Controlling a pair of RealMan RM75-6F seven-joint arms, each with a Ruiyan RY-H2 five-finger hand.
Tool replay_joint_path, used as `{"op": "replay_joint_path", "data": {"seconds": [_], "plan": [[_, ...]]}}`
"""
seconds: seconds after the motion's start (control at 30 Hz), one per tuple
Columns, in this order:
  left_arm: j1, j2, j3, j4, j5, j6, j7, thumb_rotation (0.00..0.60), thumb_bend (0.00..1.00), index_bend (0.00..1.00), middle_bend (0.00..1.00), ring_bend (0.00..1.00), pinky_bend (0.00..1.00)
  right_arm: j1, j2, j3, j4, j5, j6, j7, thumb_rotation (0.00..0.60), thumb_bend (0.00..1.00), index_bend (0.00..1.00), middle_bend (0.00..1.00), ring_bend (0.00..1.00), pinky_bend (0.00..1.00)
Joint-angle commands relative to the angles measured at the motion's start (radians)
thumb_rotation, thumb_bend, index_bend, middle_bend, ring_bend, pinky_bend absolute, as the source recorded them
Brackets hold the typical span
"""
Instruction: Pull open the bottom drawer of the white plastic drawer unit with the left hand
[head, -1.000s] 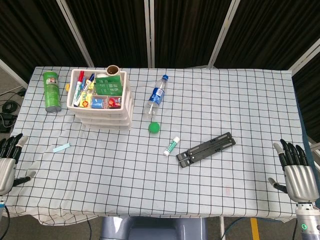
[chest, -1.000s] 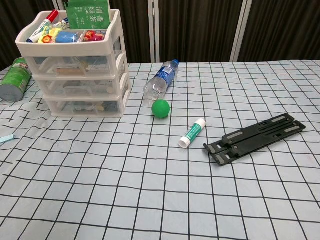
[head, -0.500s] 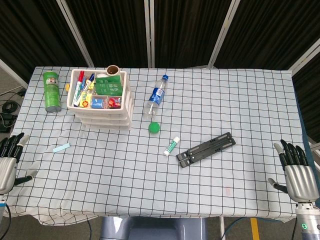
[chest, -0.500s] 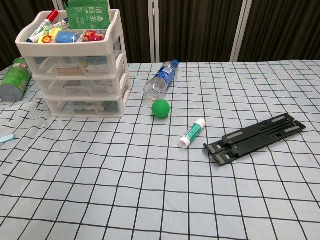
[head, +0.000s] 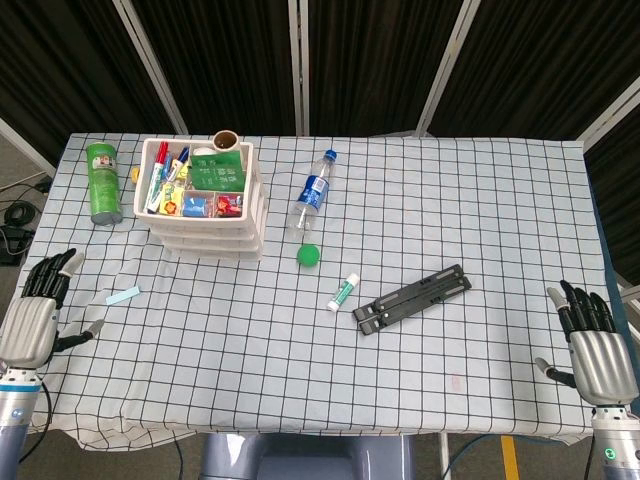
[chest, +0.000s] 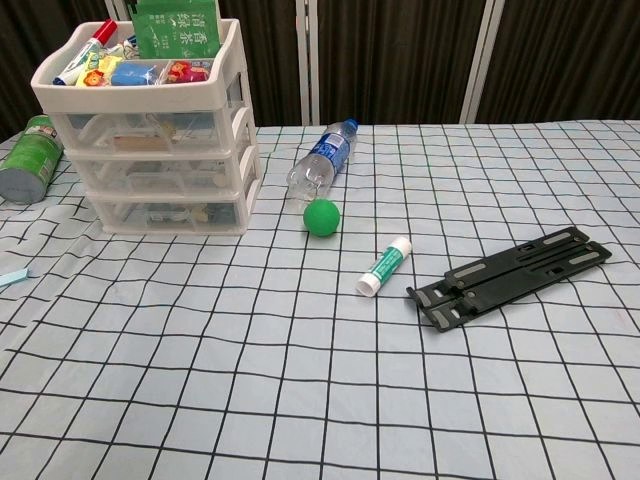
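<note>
Black folding screens back a table covered in a white cloth with a black grid (head: 420, 200). On its far left part stands the white plastic three-tier drawer unit (head: 207, 205), its top tray full of pens and small packets. In the chest view the bottom drawer (chest: 170, 212) sits flush, not yet drawn, its front facing the robot.

Left hand (head: 32, 320) hovers at the near left edge, fingers apart and holding nothing. Right hand (head: 592, 352) is likewise empty with fingers spread, at the near right edge, well apart from the unit.

Judgement: the drawer lies ahead and to the right of the left hand, which is by far the nearer. The pull should run straight towards the robot.
</note>
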Motion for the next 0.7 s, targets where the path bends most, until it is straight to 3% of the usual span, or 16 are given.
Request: {"op": "replay_joint_path", "data": {"seconds": [0.03,0.1,0.2,0.47,0.7], "plan": [[-0.031,-0.035,-0.025,0.002,0.012,0.004,-0.04,0.6,0.36,0.0,0.41,0.51,0.5,0.0,0.001,-0.002,-0.001,-0.001,-0.001,0.003,0.6,0.02,0.0,0.0,0.0,0.0],[-0.054,-0.036,-0.027,-0.026,0.004,-0.039,-0.087,0.6,0.4,0.0,0.61,0.69,0.61,0.0,0.004,-0.002,-0.003,0.0,-0.004,0.008,0.6,0.02,0.0,0.0,0.0,0.0],[-0.091,-0.031,-0.026,-0.07,-0.019,-0.118,-0.124,0.6,0.43,0.0,0.71,0.78,0.67,-0.001,0.011,-0.003,-0.008,0.001,-0.006,0.023,0.6,0.02,0.0,0.0,0.0,0.0],[-0.183,-0.054,-0.03,-0.153,-0.133,-0.346,-0.238,0.6,0.49,0.0,0.81,0.86,0.74,-0.004,0.028,-0.001,-0.011,-0.001,-0.001,0.063,0.6,0.02,0.0,0.0,0.0,0.0],[-0.234,-0.08,-0.049,-0.156,-0.209,-0.438,-0.248,0.6,0.52,0.0,0.81,0.87,0.75,-0.009,0.036,-0.002,-0.015,-0.008,0.01,0.082,0.6,0.02,0.0,0.0,0.0,0.0]]}}
